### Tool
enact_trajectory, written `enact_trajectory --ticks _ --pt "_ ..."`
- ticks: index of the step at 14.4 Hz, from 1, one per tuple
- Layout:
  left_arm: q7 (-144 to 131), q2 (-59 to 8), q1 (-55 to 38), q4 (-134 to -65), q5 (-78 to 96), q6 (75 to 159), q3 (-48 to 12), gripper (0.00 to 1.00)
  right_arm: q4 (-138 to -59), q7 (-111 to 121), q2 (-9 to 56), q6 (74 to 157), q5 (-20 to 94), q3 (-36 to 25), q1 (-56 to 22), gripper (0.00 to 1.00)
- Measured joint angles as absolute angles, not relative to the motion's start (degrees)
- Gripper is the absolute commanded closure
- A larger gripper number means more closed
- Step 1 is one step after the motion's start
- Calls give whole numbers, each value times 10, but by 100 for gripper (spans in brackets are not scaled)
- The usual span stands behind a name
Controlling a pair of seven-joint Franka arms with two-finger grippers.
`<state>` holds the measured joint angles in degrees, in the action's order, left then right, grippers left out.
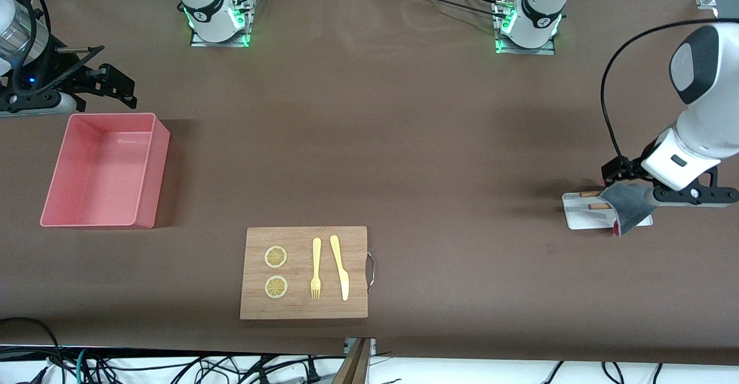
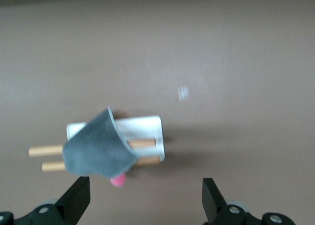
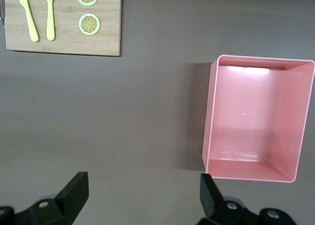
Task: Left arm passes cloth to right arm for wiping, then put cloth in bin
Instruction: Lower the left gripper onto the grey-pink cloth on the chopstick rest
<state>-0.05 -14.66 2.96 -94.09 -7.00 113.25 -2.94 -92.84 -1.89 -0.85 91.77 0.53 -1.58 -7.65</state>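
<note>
Front view, left claw (image 1: 626,183): it is seen at the left arm's end of the worktop (image 1: 404,141), hanging well above the small white tray (image 1: 577,217). How wide the fingers stand cannot be told from this view.
Front view, cloth (image 1: 629,205): grey face up, a pink edge showing at its lowest corner, it is draped over the tray and over two short wooden sticks (image 1: 598,205). Whether it is pinched or only lying beneath the claw cannot be told here.
Front view, right claw (image 1: 86,81): it is held up over the right arm's end of the worktop, just above the farther wall of the pink bin (image 1: 147,182); this arm is judged to be waiting.
Front view, bystanders: a wooden cutting board (image 1: 304,309) carries two lemon slices (image 1: 276,257), a yellow fork (image 1: 316,267) and a yellow knife (image 1: 339,265), nearer the camera than the bin.
Left wrist view, left claw: both fingertips (image 2: 78,198) are spread wide with nothing between them. The cloth (image 2: 96,151) lies ahead of the tips, nearer one fingertip, its long axis slanted across the tray (image 2: 147,126).
Left wrist view, deciding relation: the cloth is judged not yet gripped; the claw would have to go forward and down to straddle it. The left arm is by far the nearer.
Right wrist view, right claw: the fingertips (image 3: 74,193) are wide apart and empty. The bin (image 3: 211,131) is seen empty below.
</note>
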Motion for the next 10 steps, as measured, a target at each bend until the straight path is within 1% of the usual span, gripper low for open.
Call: enact_trajectory --ticks 4,9,10 --pt "75 -246 50 -842 -70 1142 -29 0 -928 -19 -9 918 5 -16 -76 0" --pt "161 -397 82 -697 -70 1165 -29 0 -928 -19 -8 917 5 -16 -76 0" --pt "165 -418 83 -679 -70 1164 -29 0 -928 -19 -9 917 5 -16 -76 0"
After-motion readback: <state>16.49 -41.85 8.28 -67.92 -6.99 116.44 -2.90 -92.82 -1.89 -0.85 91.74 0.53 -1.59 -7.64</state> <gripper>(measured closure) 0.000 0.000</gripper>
